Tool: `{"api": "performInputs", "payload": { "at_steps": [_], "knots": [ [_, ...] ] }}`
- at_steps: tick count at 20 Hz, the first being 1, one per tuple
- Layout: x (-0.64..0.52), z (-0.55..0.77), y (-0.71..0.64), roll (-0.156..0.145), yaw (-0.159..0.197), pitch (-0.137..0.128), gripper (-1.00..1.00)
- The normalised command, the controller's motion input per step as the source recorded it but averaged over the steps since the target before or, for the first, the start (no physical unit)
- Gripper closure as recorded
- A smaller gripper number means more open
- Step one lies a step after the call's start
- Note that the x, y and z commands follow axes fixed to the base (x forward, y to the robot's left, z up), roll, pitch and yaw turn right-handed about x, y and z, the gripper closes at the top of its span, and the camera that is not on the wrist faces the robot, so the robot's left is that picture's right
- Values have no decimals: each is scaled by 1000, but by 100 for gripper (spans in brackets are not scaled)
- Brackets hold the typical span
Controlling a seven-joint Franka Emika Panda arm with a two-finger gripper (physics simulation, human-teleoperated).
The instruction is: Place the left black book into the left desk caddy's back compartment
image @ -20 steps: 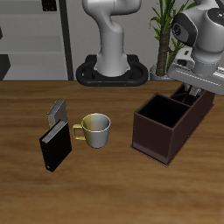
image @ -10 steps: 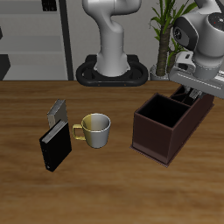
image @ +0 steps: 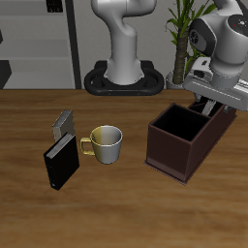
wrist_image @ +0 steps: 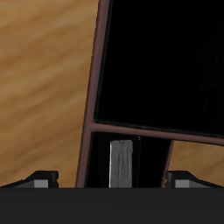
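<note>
Inside the back compartment (wrist_image: 122,162), left black book (wrist_image: 122,164) stands.

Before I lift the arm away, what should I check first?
1. Black book in the caddy's back compartment: ok, the wrist view shows its pale page edge in that section.
2. Gripper open: ok, its fingers stand wide of the book.
3. Fingers free of the caddy's walls: cannot tell.
4. Book standing steady, not leaning on a finger: cannot tell.
5. Mug, other black book and grey book out of the way: ok, all far across the table.
</note>
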Motion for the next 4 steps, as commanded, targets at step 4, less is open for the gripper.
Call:
{"api": "performInputs", "payload": {
  "at_steps": [4],
  "knots": [
    [-47, 145, -23, 10, -4, -29, -100]
  ]
}}
